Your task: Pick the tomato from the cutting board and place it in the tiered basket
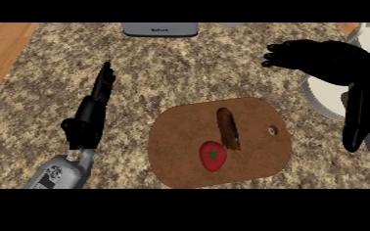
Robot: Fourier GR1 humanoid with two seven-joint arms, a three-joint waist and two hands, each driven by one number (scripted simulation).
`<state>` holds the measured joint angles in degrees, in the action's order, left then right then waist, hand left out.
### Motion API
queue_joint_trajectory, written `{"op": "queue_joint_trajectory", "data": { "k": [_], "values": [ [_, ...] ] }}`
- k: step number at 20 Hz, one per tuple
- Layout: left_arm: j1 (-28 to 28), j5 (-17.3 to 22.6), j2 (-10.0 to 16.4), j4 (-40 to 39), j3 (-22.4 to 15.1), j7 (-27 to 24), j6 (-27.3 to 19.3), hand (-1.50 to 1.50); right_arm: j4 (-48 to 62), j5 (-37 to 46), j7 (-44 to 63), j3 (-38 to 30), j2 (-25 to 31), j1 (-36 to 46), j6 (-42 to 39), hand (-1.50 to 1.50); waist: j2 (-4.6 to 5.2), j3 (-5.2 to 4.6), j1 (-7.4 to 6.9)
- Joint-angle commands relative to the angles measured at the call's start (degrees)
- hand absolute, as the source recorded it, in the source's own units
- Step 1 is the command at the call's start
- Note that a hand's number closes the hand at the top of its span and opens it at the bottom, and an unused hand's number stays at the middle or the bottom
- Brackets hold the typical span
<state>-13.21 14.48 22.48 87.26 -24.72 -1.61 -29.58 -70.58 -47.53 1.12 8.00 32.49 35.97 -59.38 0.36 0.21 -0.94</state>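
A red tomato [214, 155] with a green star-shaped stem lies on the near part of a brown wooden cutting board [256, 164]. My right hand [318, 58] hovers at the upper right, well beyond the board and apart from the tomato. Its fingers are relaxed, point left and hold nothing. Below that hand, at the right edge, shows the white rim of the tiered basket [324, 97]. My left hand [90, 115] rests at the left of the board, seen edge-on with straight fingers pointing away from me.
A long brown food item [228, 128] lies on the board just behind the tomato. A grey appliance [160, 29] stands at the counter's far edge. The speckled stone counter [180, 73] runs between the hands, with a wooden strip [13, 41] at the far left.
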Motion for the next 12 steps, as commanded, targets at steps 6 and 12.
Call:
{"op": "queue_joint_trajectory", "data": {
  "k": [6, 12],
  "values": [
    [0.1, -0.5, -1.1, -0.3, 0.1, 0.2, -0.5, 0.00, -22.3, 24.3, -2.8, -4.4, 6.2, 7.9, -5.6, -1.50, -0.52, 0.02, 0.97],
    [3.0, -0.7, -0.3, -0.4, 1.3, -2.3, 1.2, 0.00, -37.5, 39.9, -3.4, 0.9, 0.7, 0.4, -0.9, -1.50, -0.36, -0.12, 0.58]
  ]
}}
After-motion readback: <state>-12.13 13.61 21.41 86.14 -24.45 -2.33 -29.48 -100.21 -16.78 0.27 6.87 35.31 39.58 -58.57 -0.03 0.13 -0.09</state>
